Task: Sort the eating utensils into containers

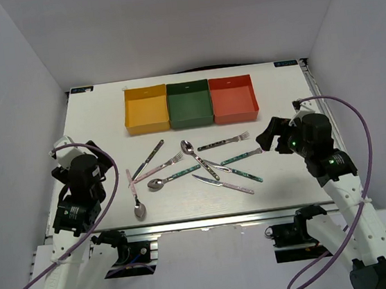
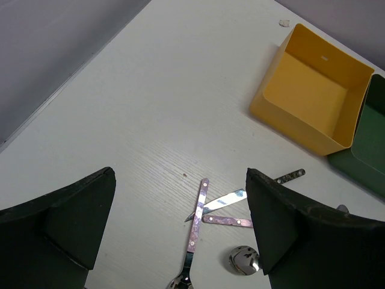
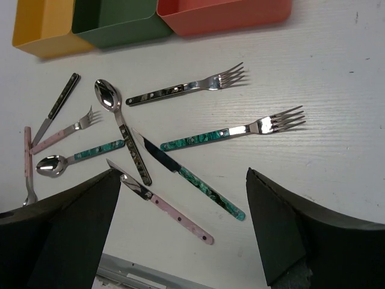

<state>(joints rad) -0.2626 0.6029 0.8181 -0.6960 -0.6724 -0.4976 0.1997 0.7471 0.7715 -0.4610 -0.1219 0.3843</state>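
Several utensils (image 1: 195,165) lie scattered on the white table in front of three bins: yellow (image 1: 146,109), dark green (image 1: 190,104) and red-orange (image 1: 233,99). My left gripper (image 2: 180,241) is open and empty above the table's left side (image 1: 85,178). A pink-handled spoon (image 2: 197,220) lies on the table to its right, beside a knife blade (image 2: 222,201). My right gripper (image 3: 180,235) is open and empty at the right (image 1: 270,136). It is to the right of a pink-handled knife (image 3: 174,214) and a teal-handled knife (image 3: 198,180). Two forks (image 3: 234,131) lie beyond.
All three bins look empty. The left wrist view shows the yellow bin (image 2: 313,90) far right and the table's left edge against the grey wall (image 2: 54,48). The table's near edge (image 3: 138,271) lies just below the pink knife. Purple cables loop off both arms.
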